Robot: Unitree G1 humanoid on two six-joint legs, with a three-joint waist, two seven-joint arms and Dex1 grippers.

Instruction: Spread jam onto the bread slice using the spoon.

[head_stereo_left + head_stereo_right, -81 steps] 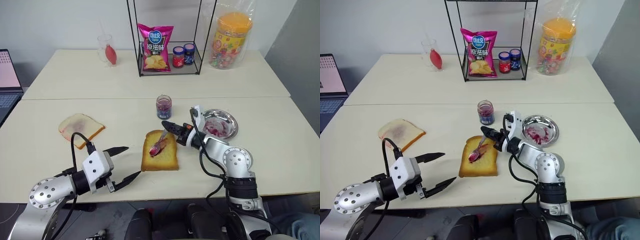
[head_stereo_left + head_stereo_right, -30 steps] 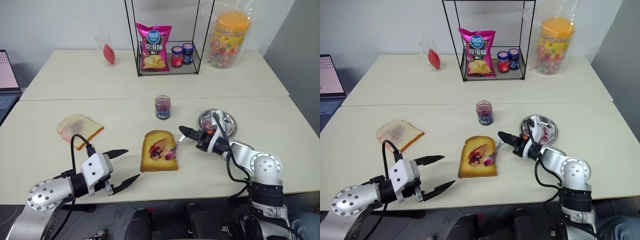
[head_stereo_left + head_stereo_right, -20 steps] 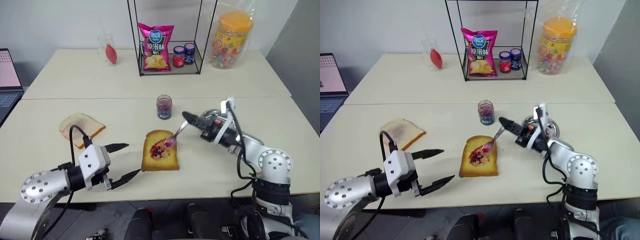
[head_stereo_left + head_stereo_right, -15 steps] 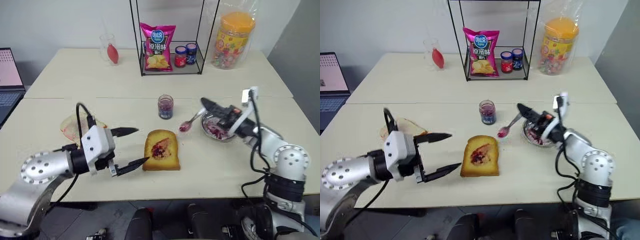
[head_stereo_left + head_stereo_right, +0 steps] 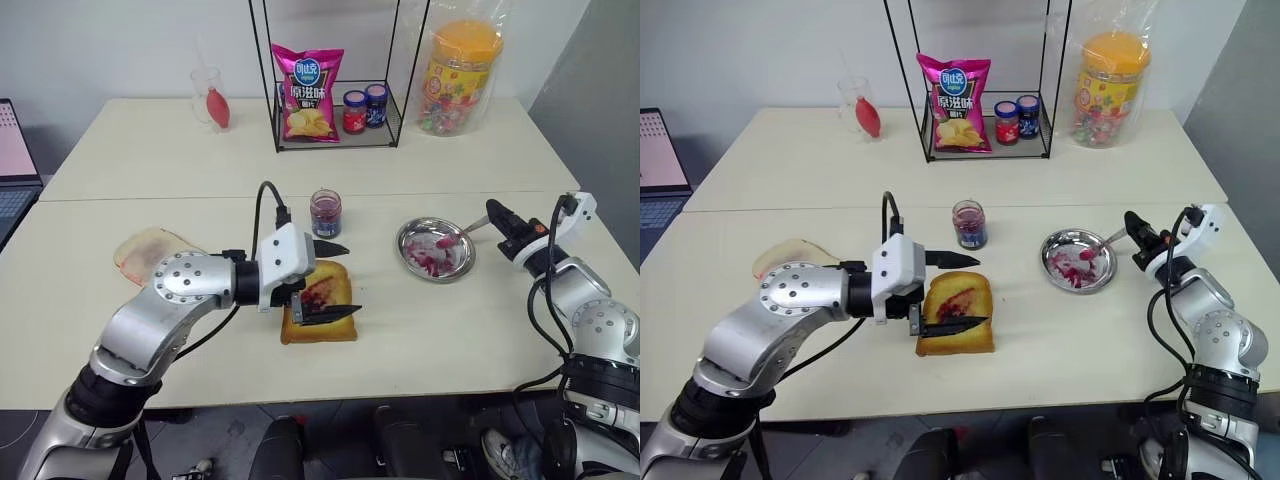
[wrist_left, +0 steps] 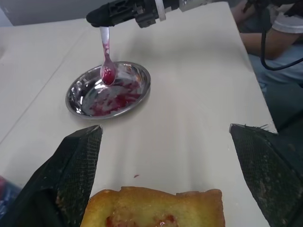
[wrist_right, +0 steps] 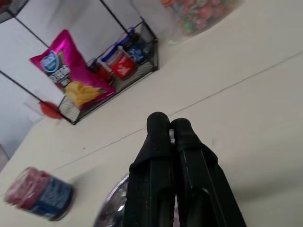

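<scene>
from the head views, you can see the right gripper (image 5: 497,212) has swung away from the bread slice (image 5: 320,310) since a second ago; its jaws are clenched on the spoon (image 5: 453,236), whose bowl now hangs over the steel dish (image 5: 434,249), smeared with red. the left gripper (image 5: 332,282) has come in over the bread, jaws spread wide, both fingers held above the slice. jam (image 5: 317,291) sits on the slice's middle. the jam jar (image 5: 325,213) stands behind it on the worktop (image 5: 430,330).

from the left wrist view, you see the spoon tip (image 6: 108,74) over the stained dish (image 6: 108,89).

from the right wrist view, you see the two fingers (image 7: 158,142) pressed together, and two lidded jars (image 7: 124,59) in the wire rack (image 7: 147,52).
</scene>
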